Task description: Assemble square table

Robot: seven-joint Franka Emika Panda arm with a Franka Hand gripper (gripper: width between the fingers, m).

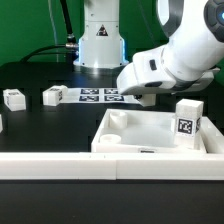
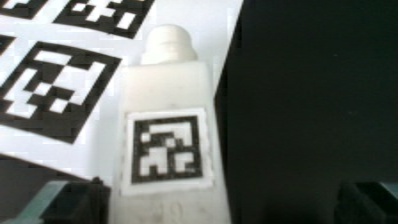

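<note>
I saw the gripper (image 1: 141, 97) wide open, jaws flanking one end of a white leg (image 2: 169, 120) lying along the marker board's (image 2: 54, 70) edge, with open bench (image 2: 311, 100) beside it. The square table top (image 1: 150, 142) sat against the rail (image 1: 60, 160) at the bench's front edge, with a second leg (image 1: 187, 120) upright at its corner. Two more legs (image 1: 52, 95) lay well apart toward the exterior view's left.

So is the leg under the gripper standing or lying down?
Lying down. In the wrist view the leg runs off the bottom edge, tag facing up, flat on the marker board.
</note>
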